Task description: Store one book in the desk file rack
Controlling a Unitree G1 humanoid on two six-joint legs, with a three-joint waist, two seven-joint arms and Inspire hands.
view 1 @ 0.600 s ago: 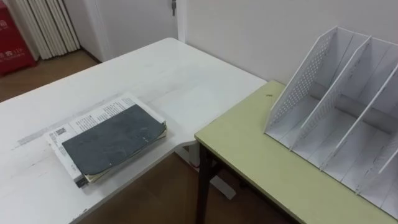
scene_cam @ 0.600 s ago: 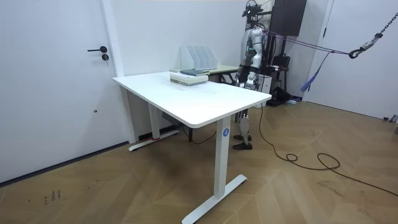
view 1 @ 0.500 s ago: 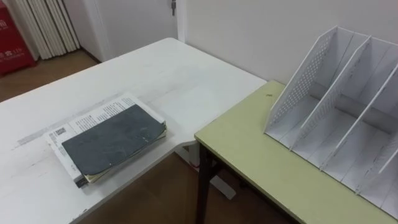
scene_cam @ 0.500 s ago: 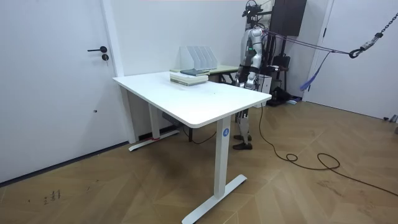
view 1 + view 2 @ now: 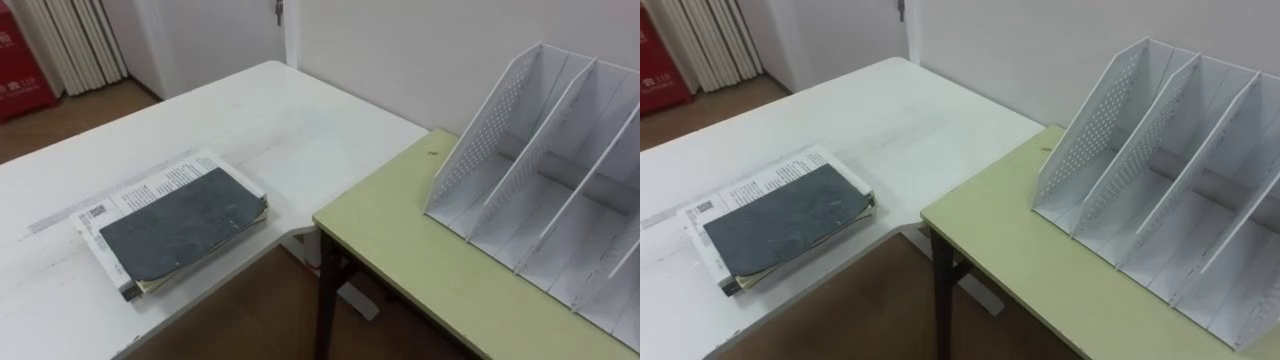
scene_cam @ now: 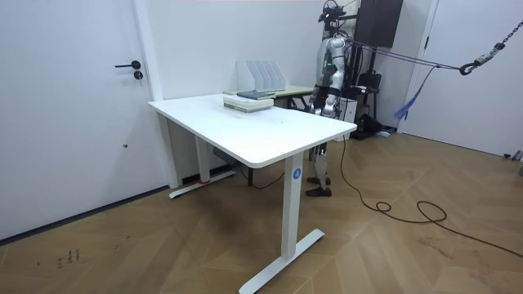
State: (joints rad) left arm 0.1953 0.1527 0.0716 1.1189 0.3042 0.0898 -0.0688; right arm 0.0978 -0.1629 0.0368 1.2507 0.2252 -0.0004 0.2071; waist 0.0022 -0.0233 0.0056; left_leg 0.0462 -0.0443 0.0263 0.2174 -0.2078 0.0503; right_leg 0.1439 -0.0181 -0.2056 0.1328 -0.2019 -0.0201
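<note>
The file rack (image 5: 540,190) runs off the edge at 3 to 4 o'clock in the eye views, so I cannot see how many slots it has. The slots that show hold nothing. It stands on the green desk (image 5: 420,270), whose near side is cut off at 5 o'clock.

The dark book (image 5: 180,228) lies flat at about 8 o'clock on the white table (image 5: 250,120), well apart from the rack. It rests on a white printed book (image 5: 150,185) and covers most of it, leaving a printed strip bare toward 11 o'clock. The pages under the dark cover are too thin to sort out.

In the room view the robot stands at the far corner of the white table, at 1 o'clock, beside the green desk. Its left hand (image 6: 324,106) hangs low at its side. It carries nothing, but from this far off I cannot tell whether it is spread or closed.

Compared with half a second ago nothing has shifted. The books, the rack and the robot are all just where they were.
</note>
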